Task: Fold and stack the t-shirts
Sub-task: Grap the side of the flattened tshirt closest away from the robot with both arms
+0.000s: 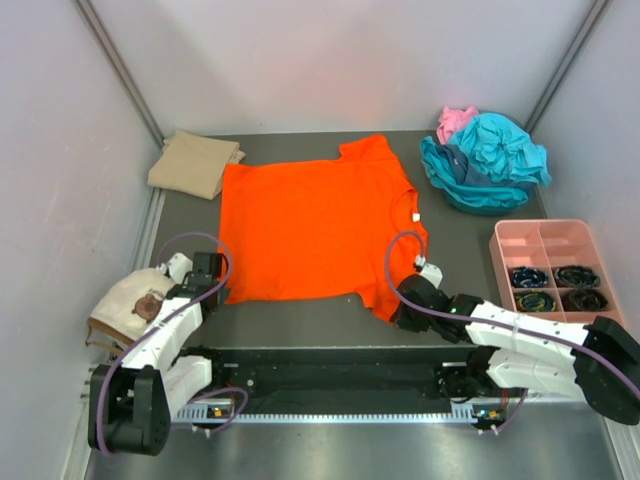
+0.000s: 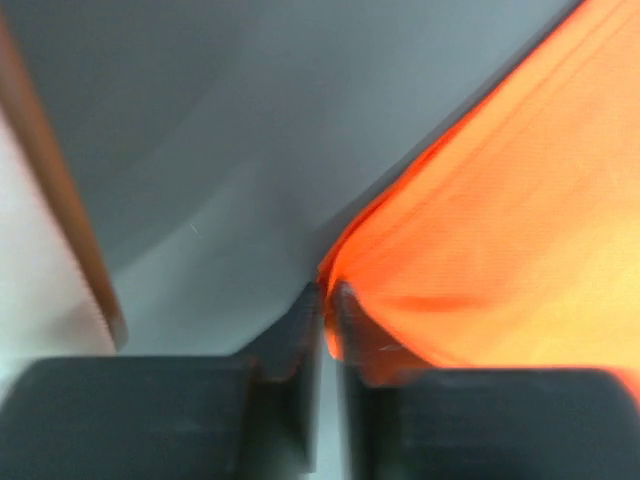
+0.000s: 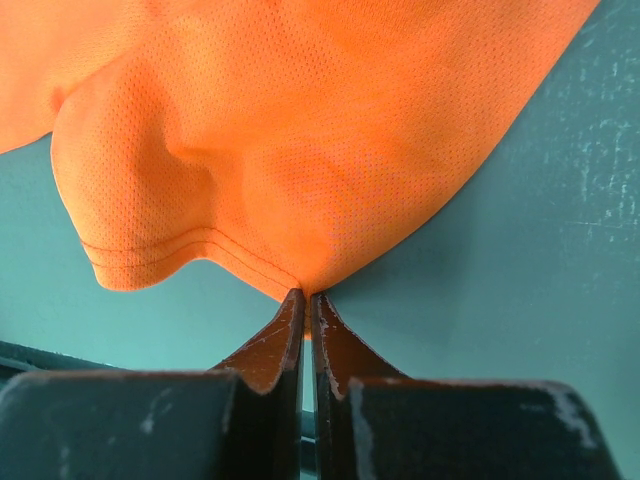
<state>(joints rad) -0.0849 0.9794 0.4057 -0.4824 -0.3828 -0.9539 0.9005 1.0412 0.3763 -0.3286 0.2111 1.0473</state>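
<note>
A bright orange t-shirt (image 1: 310, 225) lies spread flat in the middle of the table. My left gripper (image 1: 212, 292) is shut on its near left hem corner (image 2: 345, 290). My right gripper (image 1: 405, 312) is shut on the near right sleeve edge (image 3: 305, 285), which bunches up at the fingertips. A folded tan t-shirt (image 1: 192, 163) lies at the back left. A heap of teal t-shirts (image 1: 485, 160) with a pink one (image 1: 455, 120) on its far side sits at the back right.
A pink compartment tray (image 1: 545, 240) holding dark coiled items stands at the right edge. A cream round cap-like thing (image 1: 125, 305) lies at the left, beside my left arm. Grey walls close in the table on three sides.
</note>
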